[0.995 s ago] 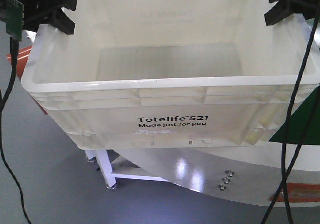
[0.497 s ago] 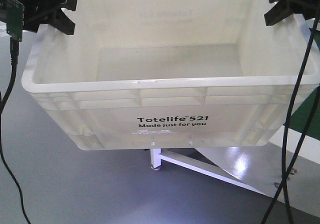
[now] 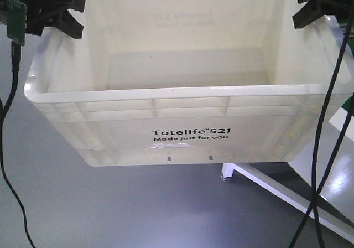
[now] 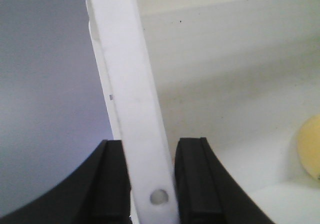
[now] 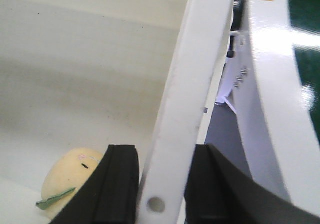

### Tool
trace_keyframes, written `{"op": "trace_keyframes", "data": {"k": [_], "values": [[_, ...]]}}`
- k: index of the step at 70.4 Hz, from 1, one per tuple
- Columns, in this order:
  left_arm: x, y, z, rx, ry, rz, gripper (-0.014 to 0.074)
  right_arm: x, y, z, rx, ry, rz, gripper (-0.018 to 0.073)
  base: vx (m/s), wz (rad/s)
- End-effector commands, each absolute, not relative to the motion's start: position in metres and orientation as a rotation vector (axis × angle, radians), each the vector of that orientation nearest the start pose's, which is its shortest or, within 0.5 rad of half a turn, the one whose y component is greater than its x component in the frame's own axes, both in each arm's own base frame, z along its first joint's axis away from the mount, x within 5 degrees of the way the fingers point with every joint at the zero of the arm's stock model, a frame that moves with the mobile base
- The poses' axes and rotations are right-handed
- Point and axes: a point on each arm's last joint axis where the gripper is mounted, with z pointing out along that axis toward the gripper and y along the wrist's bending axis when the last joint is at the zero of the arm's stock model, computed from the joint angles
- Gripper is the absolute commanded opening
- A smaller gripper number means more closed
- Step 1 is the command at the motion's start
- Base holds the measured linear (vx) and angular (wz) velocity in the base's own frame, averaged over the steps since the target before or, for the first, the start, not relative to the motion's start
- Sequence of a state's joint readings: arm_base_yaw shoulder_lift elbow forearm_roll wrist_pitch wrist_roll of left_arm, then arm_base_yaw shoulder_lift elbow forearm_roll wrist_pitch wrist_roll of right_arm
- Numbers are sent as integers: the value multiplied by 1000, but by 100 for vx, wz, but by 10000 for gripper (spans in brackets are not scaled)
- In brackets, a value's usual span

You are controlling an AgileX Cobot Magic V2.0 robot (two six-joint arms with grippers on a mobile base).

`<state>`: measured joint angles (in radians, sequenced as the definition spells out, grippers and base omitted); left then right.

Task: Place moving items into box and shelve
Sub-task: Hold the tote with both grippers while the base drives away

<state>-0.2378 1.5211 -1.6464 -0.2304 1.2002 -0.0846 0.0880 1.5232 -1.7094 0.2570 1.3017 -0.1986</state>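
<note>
The left gripper (image 4: pixel 149 181) and the right gripper (image 5: pixel 161 181) are each clamped on a side rim of the box (image 3: pixel 188 140), holding it up above the grey floor (image 3: pixel 61 203). The yellow toy (image 5: pixel 67 181) lies inside the box near its right wall; the pink toy cannot be seen. Loading looks at least half done, and shelving the box is not yet done.

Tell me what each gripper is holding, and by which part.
Both hold the white box: left gripper clamps its left rim, right gripper its right rim.
</note>
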Motion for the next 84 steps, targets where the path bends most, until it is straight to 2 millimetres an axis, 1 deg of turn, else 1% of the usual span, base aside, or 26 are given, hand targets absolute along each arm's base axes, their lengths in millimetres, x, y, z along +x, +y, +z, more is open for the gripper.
{"op": "trace_keyframes", "data": {"k": [1, 45, 84], "values": [[287, -100, 448, 180, 2340, -580, -17, 285, 60, 451, -420, 2401, 433, -12, -20, 71], [287, -100, 448, 180, 2340, -580, -17, 285, 60, 451, -422, 2400, 433, -12, -20, 76], [287, -100, 448, 181, 2342, -580, -17, 285, 60, 451, -421, 2401, 433, -12, -17, 68]]}}
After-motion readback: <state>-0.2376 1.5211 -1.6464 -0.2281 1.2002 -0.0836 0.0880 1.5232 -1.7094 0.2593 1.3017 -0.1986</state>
